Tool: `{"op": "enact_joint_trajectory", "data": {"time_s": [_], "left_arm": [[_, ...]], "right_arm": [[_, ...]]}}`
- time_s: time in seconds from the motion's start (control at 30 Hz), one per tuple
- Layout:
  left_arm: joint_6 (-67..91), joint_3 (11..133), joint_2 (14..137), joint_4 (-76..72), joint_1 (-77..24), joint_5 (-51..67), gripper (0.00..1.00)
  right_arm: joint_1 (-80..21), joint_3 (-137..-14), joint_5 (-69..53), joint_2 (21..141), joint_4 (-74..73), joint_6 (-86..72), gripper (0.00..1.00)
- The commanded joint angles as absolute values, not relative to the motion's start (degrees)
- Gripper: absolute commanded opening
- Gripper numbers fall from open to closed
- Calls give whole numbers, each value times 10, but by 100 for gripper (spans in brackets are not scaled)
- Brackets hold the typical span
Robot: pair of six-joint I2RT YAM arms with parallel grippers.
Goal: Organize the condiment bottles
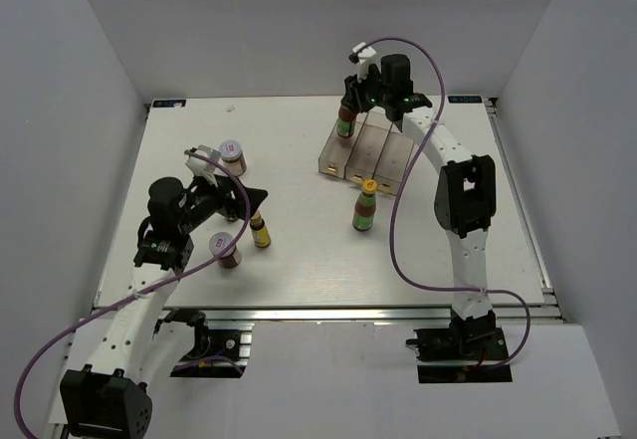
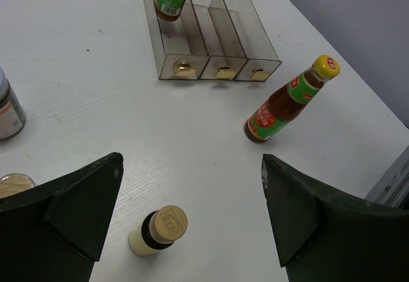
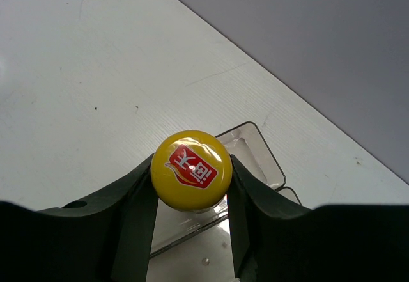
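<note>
My right gripper (image 1: 364, 96) is shut on the yellow cap (image 3: 190, 157) of a red sauce bottle (image 1: 345, 120). It holds the bottle upright at the far end of the left compartment of the clear tray (image 1: 370, 155). The second red sauce bottle (image 1: 365, 207) stands on the table in front of the tray. My left gripper (image 1: 242, 200) is open. In the left wrist view a slim gold-capped bottle (image 2: 160, 229) stands between and below its spread fingers (image 2: 77, 205). White-lidded jars stand at the left (image 1: 232, 155) and near left (image 1: 226, 249). The second slim bottle stands just left of the first, partly hidden by my left gripper in the top external view.
The tray's middle and right compartments (image 2: 233, 29) hold nothing. A tan round top (image 2: 13, 183) shows at the left edge of the left wrist view, mostly hidden by the finger. Grey walls close in the table on three sides.
</note>
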State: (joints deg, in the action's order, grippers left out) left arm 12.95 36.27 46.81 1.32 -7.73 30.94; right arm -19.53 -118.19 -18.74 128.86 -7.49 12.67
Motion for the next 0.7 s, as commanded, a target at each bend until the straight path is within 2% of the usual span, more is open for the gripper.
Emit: {"op": "enact_joint_trajectory", "data": {"time_s": [0.0,0.1,0.23,0.33,0.43,0.47,0.5,0.57,0.67], "left_arm": [[134,381,467,7,-77,323,98],[142,381,472,4,-79,335,98],[151,382,479,-18,-83,343,98],[158,388,484,-20,-92,340,98],[162,417,501,-4,-122,303,98],[156,427,512,19,-158,282,98],[153,452,519,30,-182,257,98],[150,479,540,53,-263,185,98],[150,540,594,80,-361,104,98]], "right_arm": [[-197,-1200,-191,1284,4,135,0],[-196,-1207,-192,1292,1,141,7],[-196,-1200,-189,1295,-17,149,10],[-196,-1194,-187,1295,-18,151,20],[-196,-1187,-182,1292,-18,150,48],[-197,-1186,-182,1290,-18,149,66],[-197,-1185,-180,1284,-18,149,74],[-196,-1185,-178,1275,-23,147,87],[-196,-1185,-180,1244,-38,142,89]]}}
